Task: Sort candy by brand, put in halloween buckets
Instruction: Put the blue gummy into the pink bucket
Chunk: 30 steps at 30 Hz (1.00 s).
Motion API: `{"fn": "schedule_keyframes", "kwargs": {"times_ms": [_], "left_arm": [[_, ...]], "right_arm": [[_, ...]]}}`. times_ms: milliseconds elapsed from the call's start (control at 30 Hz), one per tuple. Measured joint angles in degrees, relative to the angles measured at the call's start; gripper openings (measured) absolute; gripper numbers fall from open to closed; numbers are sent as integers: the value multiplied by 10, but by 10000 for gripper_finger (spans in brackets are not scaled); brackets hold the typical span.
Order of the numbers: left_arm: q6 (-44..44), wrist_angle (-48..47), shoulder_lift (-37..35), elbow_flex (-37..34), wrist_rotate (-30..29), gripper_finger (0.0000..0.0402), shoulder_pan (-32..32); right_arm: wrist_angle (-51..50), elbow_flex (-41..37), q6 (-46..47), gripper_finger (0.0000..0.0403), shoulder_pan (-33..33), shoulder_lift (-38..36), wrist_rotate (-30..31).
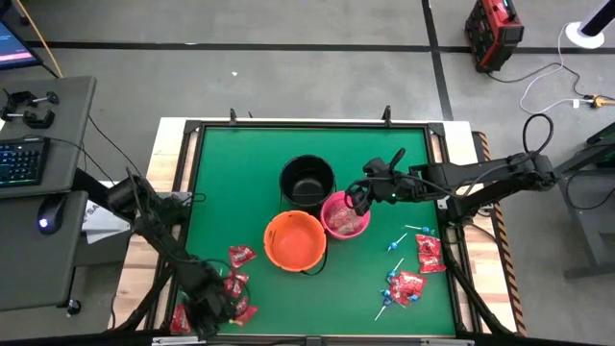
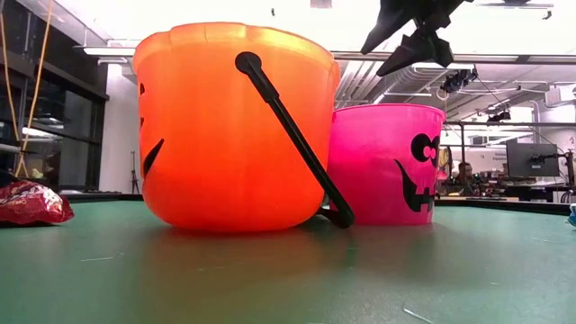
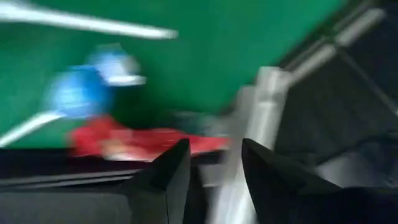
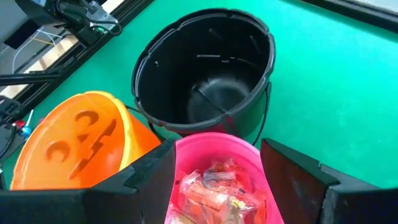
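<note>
The black bucket (image 1: pixel 307 181), orange bucket (image 1: pixel 294 240) and pink bucket (image 1: pixel 344 217) stand close together mid-table. The pink one holds wrapped candy (image 4: pixel 214 193); the black (image 4: pixel 205 74) and orange (image 4: pixel 74 143) ones look empty. My right gripper (image 1: pixel 361 197) hovers open and empty just above the pink bucket's rim (image 4: pixel 214 142). It also shows in the low view (image 2: pixel 409 36). My left gripper (image 1: pixel 211 309) is low at the near left, open, among red packets (image 1: pixel 240 256). Its wrist view shows a red packet (image 3: pixel 143 142) and a blue lollipop (image 3: pixel 93 84) ahead of its fingers (image 3: pixel 177 174).
More red packets (image 1: pixel 428 252) and blue lollipops (image 1: pixel 392 288) lie on the mat at the near right. Another red packet (image 2: pixel 31 202) shows at the left of the low view. The table's raised black frame (image 1: pixel 452 144) runs around the green mat.
</note>
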Motion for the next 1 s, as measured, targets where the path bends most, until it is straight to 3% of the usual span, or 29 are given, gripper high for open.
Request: {"fn": "schedule_keyframes", "kwargs": {"times_ms": [467, 833, 1000], "left_arm": [[162, -270, -5, 0, -50, 147, 14], [93, -152, -21, 52, -45, 147, 20], [25, -120, -21, 52, -81, 147, 7]], "right_arm": [[0, 0, 7, 227, 0, 0, 8], [1, 0, 8, 227, 0, 0, 8], [1, 0, 8, 227, 0, 0, 16]]}}
